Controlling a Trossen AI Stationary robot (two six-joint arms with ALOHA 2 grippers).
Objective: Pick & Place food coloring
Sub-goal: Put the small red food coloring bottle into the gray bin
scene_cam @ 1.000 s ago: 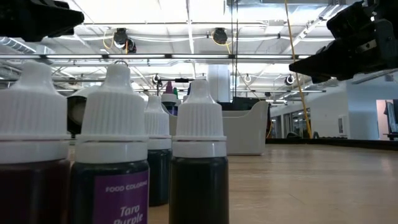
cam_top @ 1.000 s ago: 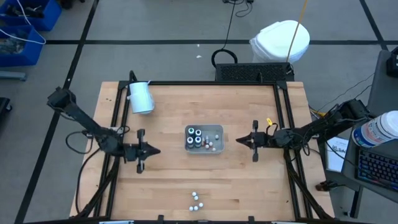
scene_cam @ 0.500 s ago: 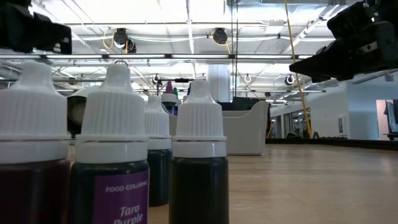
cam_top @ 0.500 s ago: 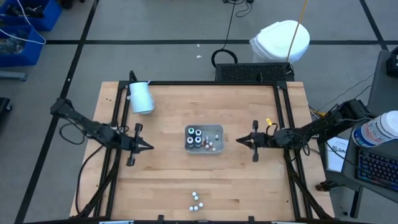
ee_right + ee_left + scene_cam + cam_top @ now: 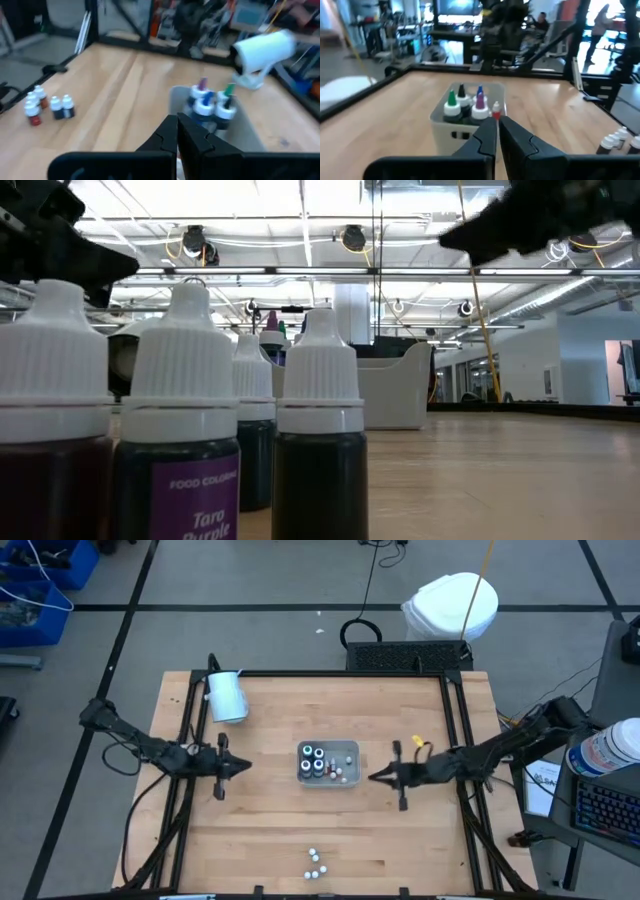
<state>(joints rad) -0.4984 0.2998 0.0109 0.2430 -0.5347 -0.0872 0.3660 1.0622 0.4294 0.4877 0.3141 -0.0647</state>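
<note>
Looked barely begun, or partway at best: found a handful of food coloring bottles point(image 5: 318, 761) standing upright inside the pale grey tray point(image 5: 350, 748) at the middle of the wooden table point(image 5: 270, 830), and a second small cluster of loose bottles point(image 5: 315, 862) well apart from it near the front edge, also upright, with white caps filling the foreground of the low view. Could not tell the placed group from the waiting one. Saw the left gripper point(image 5: 245, 766) hovering near the tray's left side, fingers pinched almost together on nothing. Saw the right gripper point(image 5: 372, 777) close to the tray's right side, clenched tight and likewise empty. Found both pointing inward at the tray. Judged every pick as yet to come, with no bottle lifted or gripped. Compared with a second before, found the right gripper nearer the tray and a little toward the front edge, and lifted to the very top of the low view. Found the left gripper drawn slightly back from the tray and shifted toward the far side. Noted bottles, tray and the white cylinder point(image 5: 226, 696) near the far left corner unmoved
</note>
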